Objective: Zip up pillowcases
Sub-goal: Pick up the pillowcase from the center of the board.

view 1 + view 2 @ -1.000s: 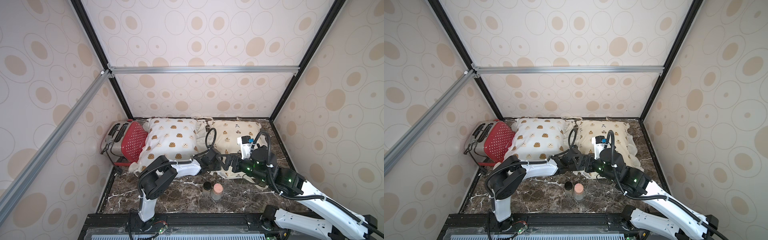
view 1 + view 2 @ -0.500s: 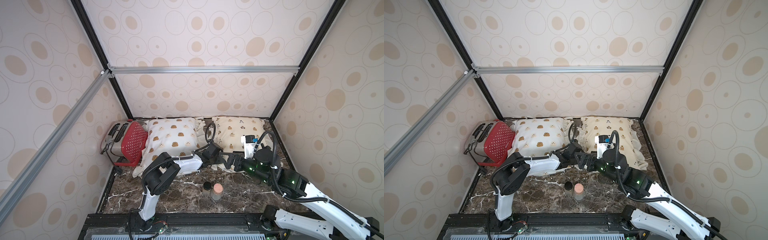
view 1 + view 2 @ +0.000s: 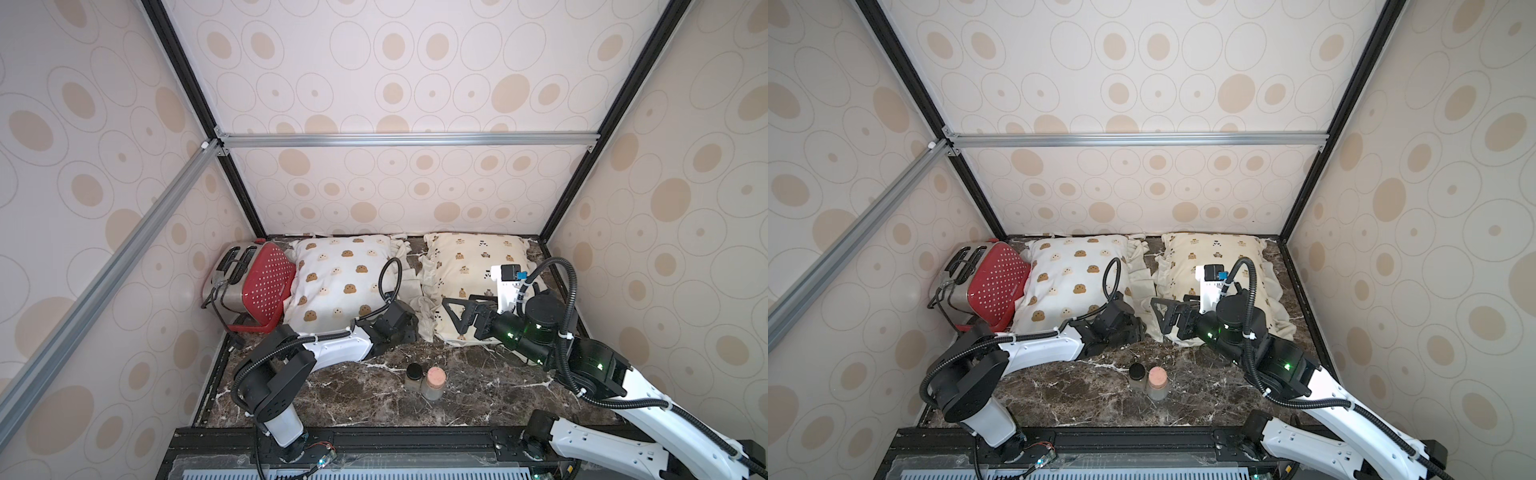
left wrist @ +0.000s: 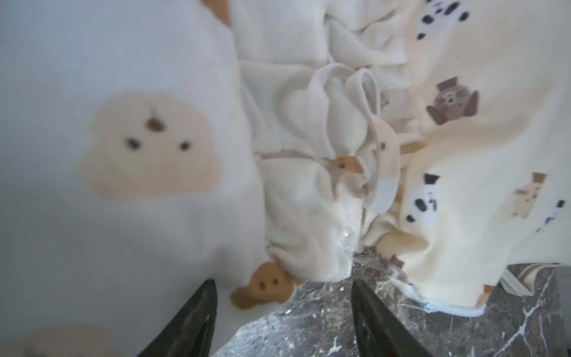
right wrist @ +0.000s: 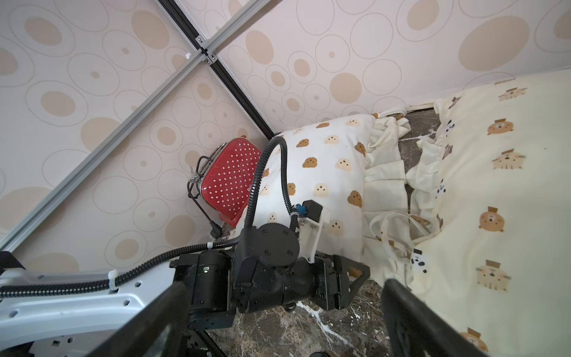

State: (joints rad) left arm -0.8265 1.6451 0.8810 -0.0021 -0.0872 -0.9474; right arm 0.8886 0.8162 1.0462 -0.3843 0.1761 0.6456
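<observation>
Tabletop (image 3: 353,399) of dark marble, and at its back the white bear-face pillowcase (image 3: 340,282) lies just beside a red toaster (image 3: 266,286), with the cream-yellow pillowcase (image 3: 465,257) next along, ruffles (image 4: 309,123) bunched between them. The left end effector (image 4: 282,282) sits low at their near corners, fingers apart, gripping nothing; from above its own wrist mostly hides it. The right end effector (image 5: 284,286) hovers wide open and empty over the yellow one's near edge, which its arm partly covers. I can't make out either zipper; the close view blurs.
</observation>
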